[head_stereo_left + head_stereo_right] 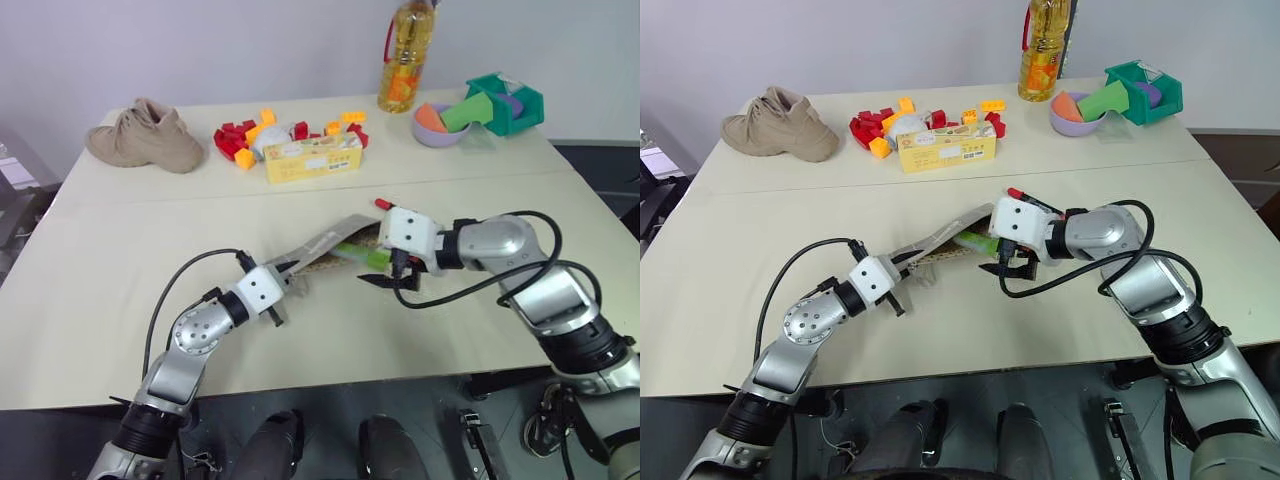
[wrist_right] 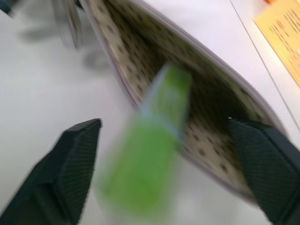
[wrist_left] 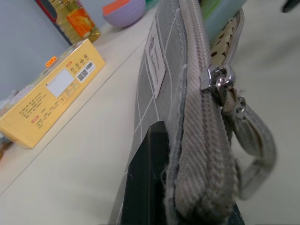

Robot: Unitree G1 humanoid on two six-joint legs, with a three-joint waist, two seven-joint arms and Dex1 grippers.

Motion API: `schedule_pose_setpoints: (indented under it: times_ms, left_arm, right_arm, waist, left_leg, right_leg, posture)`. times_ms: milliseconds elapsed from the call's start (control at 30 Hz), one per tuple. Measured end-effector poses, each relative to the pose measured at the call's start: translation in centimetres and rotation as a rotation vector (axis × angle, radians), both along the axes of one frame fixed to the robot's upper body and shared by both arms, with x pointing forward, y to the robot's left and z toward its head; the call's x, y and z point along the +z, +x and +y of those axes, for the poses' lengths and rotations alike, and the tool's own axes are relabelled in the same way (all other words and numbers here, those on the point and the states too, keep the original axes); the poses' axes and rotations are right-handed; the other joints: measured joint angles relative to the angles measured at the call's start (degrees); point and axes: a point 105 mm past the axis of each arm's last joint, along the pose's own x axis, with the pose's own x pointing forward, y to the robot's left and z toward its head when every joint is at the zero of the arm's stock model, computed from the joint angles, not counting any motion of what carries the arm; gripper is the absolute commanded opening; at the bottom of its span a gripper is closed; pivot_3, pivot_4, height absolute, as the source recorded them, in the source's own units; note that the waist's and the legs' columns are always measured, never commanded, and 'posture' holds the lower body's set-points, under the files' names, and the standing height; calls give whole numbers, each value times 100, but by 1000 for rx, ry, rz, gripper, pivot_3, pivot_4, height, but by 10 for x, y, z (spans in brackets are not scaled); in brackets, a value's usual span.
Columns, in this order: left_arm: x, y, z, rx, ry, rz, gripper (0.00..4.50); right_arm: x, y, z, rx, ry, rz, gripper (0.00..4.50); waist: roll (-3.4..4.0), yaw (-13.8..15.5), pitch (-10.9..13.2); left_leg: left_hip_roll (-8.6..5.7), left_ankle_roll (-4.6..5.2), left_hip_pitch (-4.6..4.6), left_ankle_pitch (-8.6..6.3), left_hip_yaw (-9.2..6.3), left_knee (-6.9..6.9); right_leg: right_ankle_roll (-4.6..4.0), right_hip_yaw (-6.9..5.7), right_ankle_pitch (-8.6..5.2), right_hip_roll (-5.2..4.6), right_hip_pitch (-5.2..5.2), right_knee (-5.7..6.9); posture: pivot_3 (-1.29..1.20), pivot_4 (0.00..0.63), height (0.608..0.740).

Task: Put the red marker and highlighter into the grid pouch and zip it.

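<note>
So left gripper (image 1: 277, 300) was clamped shut on the near end of the grid pouch (image 1: 330, 245), holding its mouth up off the table (image 1: 120, 290). Right gripper (image 2: 168, 164) stood wide open, holding nothing, highlighter (image 2: 154, 154) loose between its fingers, nose just inside the dotted lining. Looked like it still needed a push deeper before zipping; keep the left grip steady so the mouth stays open. Red marker (image 1: 381, 204) seemed to lie just beyond the right wrist, hard to tell. Yellow box (image 1: 312, 158) sat farther back

Highlighter (image 2: 159, 154) partly inside grid pouch (image 1: 940, 243) mouth, box (image 1: 312, 158) behind, shoe (image 1: 145, 136) far left
</note>
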Motion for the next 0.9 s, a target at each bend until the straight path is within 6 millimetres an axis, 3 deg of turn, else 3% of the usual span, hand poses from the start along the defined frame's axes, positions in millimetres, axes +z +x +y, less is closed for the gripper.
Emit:
schedule_pose_setpoints:
  times_ms: [400,500,633,833,900]
  left_arm:
    - [0,10,2,145,-148,66,0]
    - [3,16,7,221,-193,65,0]
    - [4,27,12,312,-202,55,0]
    - [5,34,14,367,-196,38,0]
    - [4,35,15,380,-191,34,0]
  right_arm:
    - [9,7,-29,-113,57,-26,4459]
    - [8,26,-53,-268,116,-41,4459]
    - [-9,66,-82,-561,275,-1,4459]
    - [-35,95,-104,-792,362,64,4459]
    - [-47,97,-108,-823,359,91,3904]
  waist:
    - [0,2,0]
    - [-1,3,-1]
    - [-1,-24,-1]
    - [-1,-11,-1]
    - [-1,-12,-1]
  left_leg:
    - [0,0,1,0,0,2]
    - [0,0,2,0,1,4]
    - [0,-4,5,4,4,3]
    - [-1,-28,3,18,7,2]
    - [-1,-28,3,18,7,3]
  right_leg:
    - [0,0,0,1,3,0]
    - [0,0,0,1,6,1]
    - [0,2,1,3,2,10]
    - [0,3,0,2,1,9]
    - [0,4,0,2,2,10]
  posture:
    - [0,150,740]
    - [0,150,740]
    - [0,150,740]
    - [0,150,740]
    - [0,150,740]
